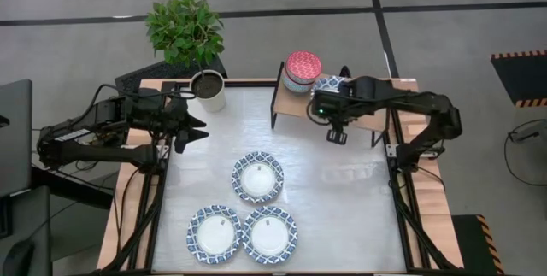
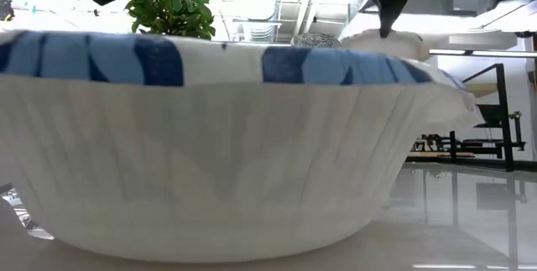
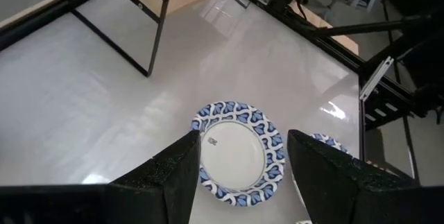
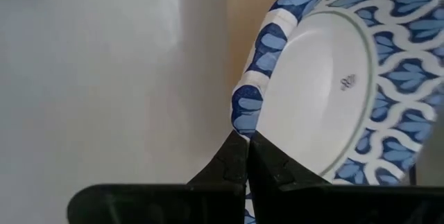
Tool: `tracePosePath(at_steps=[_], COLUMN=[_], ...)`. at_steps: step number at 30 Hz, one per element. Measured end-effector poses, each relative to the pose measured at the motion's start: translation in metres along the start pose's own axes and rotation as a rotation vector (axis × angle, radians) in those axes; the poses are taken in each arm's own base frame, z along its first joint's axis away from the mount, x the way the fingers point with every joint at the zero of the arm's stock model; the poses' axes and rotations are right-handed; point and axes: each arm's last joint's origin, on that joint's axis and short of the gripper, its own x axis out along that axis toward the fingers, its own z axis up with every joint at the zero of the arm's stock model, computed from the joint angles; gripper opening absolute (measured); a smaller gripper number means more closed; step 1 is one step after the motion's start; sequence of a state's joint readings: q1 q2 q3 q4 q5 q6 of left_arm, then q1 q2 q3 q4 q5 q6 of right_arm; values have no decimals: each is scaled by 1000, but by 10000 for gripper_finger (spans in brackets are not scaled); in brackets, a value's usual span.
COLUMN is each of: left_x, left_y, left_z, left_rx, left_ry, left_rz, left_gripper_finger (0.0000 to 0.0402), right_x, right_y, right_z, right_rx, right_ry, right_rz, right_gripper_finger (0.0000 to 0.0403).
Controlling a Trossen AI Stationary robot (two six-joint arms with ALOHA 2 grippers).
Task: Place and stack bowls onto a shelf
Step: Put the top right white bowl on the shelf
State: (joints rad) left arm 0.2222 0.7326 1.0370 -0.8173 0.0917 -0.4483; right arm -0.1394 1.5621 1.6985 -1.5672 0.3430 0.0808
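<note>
Right gripper [image 4: 244, 156] is clamped on the rim of 1 blue-and-white bowl [image 4: 326, 78] over the shelf [image 1: 295, 105], beside the red stack [image 1: 302, 71]. Risk: the thin rim pinch may slip, dropping it off the edge. The bowl is round, opening upward, slightly tilted. Left gripper [image 3: 241, 172] hangs part open off to the side of the 3 table bowls [image 1: 257, 178].

White tabletop [image 1: 342, 208], three blue-and-white bowls [image 1: 257, 178], plant pot [image 1: 208, 90], shelf [image 1: 295, 105]
</note>
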Motion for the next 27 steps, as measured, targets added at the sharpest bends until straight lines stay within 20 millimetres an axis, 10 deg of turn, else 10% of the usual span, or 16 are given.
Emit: tracePosePath(at_steps=[14, 27], left_x=[0, 0], left_y=[1, 1], left_z=[1, 1], left_rx=[-7, -1], left_ry=[-16, -19], left_rz=[24, 28], left_gripper_finger=[202, 202], right_x=[31, 36], right_y=[-14, -22], right_z=[-46, -44], right_rx=[114, 152], right_ry=[142, 120], right_rz=[-43, -81], right_gripper_finger=[22, 53])
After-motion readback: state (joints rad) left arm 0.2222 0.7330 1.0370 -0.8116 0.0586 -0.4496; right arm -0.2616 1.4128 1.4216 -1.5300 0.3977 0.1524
